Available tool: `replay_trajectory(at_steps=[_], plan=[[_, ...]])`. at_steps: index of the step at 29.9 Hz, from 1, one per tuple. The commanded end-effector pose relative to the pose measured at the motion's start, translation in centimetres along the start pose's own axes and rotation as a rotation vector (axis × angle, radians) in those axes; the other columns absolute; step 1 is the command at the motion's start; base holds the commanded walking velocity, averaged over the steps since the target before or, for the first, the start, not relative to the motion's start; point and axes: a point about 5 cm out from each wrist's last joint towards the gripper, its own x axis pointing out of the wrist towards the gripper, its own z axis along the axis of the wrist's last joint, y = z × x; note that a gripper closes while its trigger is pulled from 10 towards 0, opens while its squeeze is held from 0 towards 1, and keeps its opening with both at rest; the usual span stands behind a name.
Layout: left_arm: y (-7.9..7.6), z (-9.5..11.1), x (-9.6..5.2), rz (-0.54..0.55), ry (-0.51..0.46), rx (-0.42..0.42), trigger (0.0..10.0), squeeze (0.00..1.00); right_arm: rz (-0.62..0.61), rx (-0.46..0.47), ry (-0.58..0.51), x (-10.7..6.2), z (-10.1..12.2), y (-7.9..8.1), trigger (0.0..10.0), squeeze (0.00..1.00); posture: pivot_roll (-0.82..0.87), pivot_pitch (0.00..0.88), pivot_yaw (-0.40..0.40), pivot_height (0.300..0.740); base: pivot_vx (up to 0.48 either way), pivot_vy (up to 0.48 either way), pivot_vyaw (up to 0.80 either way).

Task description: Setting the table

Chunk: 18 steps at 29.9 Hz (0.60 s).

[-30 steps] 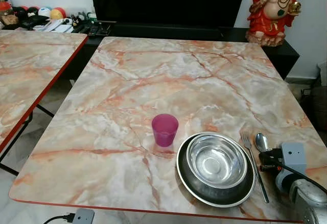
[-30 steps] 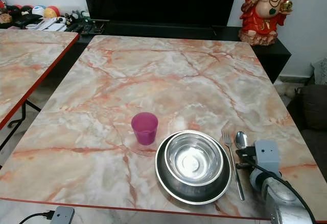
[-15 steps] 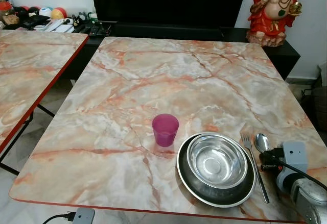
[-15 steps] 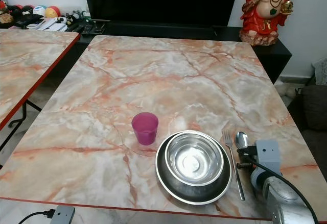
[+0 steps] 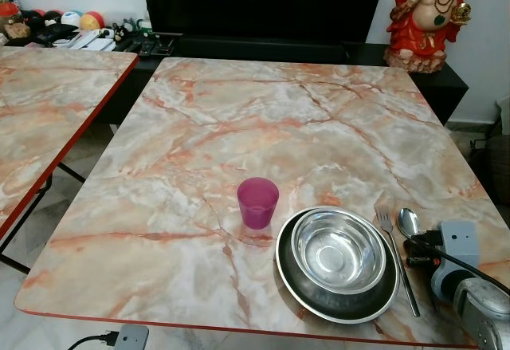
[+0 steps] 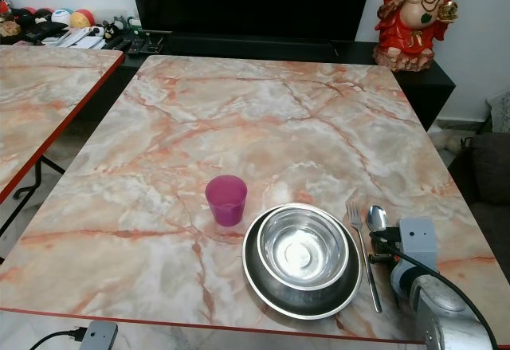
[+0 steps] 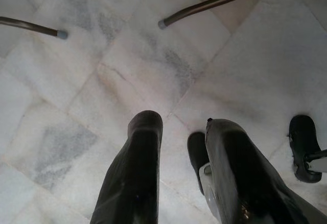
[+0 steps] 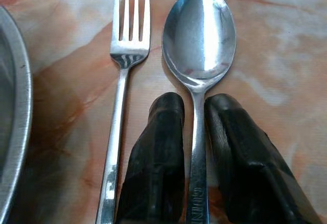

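Your spoon (image 8: 198,40) lies on the marble table (image 5: 239,111) just beside the fork (image 8: 122,81). It looks thin, stiff and slippery; the right gripper (image 8: 196,112) narrowly straddles its handle, a sound place to hold.

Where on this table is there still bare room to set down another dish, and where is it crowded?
Bare marble spans the table from the pink cup to the far edge, plus the near-left corner left of the cup. The near-right corner is crowded: bowl in plate, fork, spoon, and the right tool straddling the spoon handle.
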Motion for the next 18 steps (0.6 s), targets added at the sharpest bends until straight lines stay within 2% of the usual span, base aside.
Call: replay_trajectory(at_steps=[1,6,14,18], plan=[[-0.3,-0.7,-0.1,-0.007,0.033,0.010,10.0,0.00,0.004,-0.009,-0.002,-0.1,0.3,0.0,10.0,0.00,-0.13,0.096,0.009,0.740,0.000,0.000,0.00],[-0.3,-0.7,-0.1,-0.006,0.034,0.009,10.0,0.00,-0.001,0.031,-0.074,-0.2,1.7,-0.1,10.0,0.00,-0.12,0.095,0.008,0.740,0.000,0.000,0.00],[-0.2,-0.9,-0.2,-0.003,0.038,0.009,10.0,0.00,-0.090,0.010,-0.206,-0.5,4.3,-1.0,10.0,0.00,-0.12,0.086,0.009,0.740,0.000,0.000,0.00],[-0.3,-0.9,-0.2,-0.005,0.037,0.007,10.0,0.00,-0.117,0.017,-0.224,-0.6,4.3,-1.3,10.0,0.00,-0.12,0.084,0.008,0.740,0.000,0.000,0.00]])
